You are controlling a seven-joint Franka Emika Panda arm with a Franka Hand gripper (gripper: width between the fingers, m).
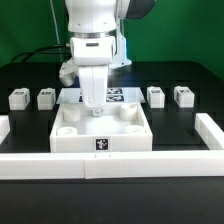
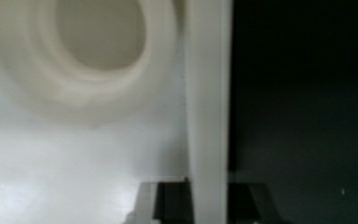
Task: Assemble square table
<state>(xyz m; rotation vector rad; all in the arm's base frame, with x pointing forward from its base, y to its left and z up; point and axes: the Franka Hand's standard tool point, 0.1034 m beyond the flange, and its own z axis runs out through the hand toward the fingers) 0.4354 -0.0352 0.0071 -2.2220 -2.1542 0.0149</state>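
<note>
The square table's white slab lies socket side up in the middle of the black table, with a tag on its front wall. My gripper reaches straight down onto its far rim. In the wrist view the two dark fingers sit on either side of the raised rim, pressed against it, with a round corner socket on the inner side. Two white legs lie at the exterior view's left and two at its right.
The marker board lies just behind the slab, partly hidden by the arm. Long white border rails run along the front, the exterior view's right and left. A green wall stands behind.
</note>
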